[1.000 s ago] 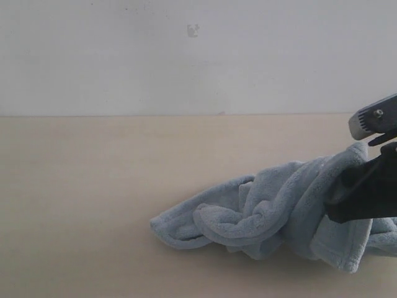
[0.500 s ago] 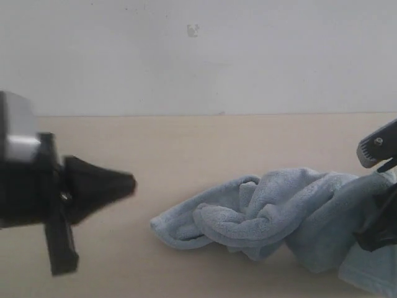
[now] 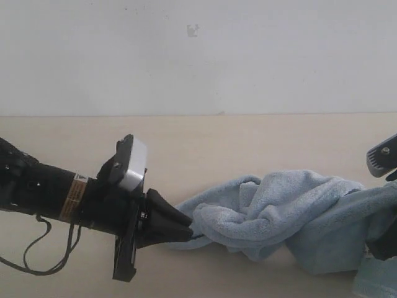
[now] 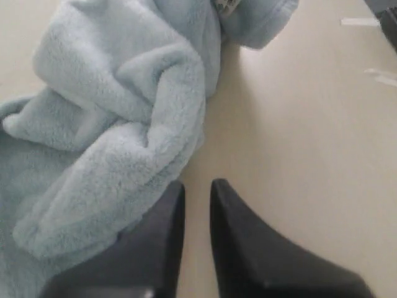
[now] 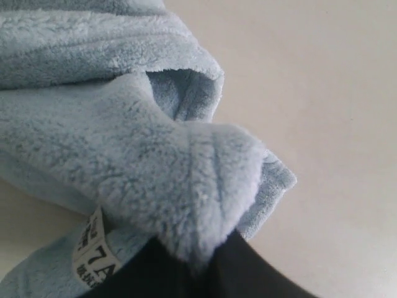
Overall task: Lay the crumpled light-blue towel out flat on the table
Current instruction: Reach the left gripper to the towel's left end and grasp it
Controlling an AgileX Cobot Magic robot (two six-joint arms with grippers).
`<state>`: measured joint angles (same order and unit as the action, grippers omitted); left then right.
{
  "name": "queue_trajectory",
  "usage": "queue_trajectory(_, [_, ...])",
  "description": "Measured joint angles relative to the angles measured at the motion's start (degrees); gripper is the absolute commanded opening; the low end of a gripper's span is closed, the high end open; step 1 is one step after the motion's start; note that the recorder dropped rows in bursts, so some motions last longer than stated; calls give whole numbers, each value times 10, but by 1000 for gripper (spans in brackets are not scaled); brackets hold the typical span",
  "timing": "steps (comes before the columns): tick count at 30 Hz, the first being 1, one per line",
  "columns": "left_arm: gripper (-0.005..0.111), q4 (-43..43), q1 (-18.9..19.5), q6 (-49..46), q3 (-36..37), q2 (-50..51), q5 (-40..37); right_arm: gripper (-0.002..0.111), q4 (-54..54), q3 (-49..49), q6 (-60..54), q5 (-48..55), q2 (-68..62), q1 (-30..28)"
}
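1. Towel (image 3: 291, 211): pale light-blue fluffy fleece cloth, crumpled rather than spread, bunched into thick rolled folds that twist over one another.
2. Towel, position: it rests on the table at about 4 o'clock in the exterior view, as a long heap running along the 9-to-3 o'clock line. The 9 o'clock end is a low rounded fold lying on the surface. The 3 o'clock end stands higher and passes out of the frame.
3. Towel, detail: a stitched hem follows the fold edges. A small white tag (image 5: 93, 248) with dark print sits at one edge.
4. Table (image 3: 186, 143): wide, plain, pale beige flat surface, extending well beyond the towel toward 9 and 12 o'clock.
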<state>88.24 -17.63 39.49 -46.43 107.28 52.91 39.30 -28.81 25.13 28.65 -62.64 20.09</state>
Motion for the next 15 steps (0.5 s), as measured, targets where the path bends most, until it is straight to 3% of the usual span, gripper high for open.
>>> queue_trajectory(3, [55, 13, 0, -7, -13, 32, -45, 0, 0, 0, 2, -5, 0, 0])
queue_trajectory(6, [64, 17, 0, -11, -27, 46, -91, 0, 0, 0, 5, -5, 0, 0])
queue_trajectory(12, [65, 18, 0, -11, -33, 50, -214, 0, -1, 0, 10, -5, 0, 0])
queue_trajectory(15, [65, 18, 0, -7, -33, 58, -237, 0, -2, 0, 11, -4, 0, 0])
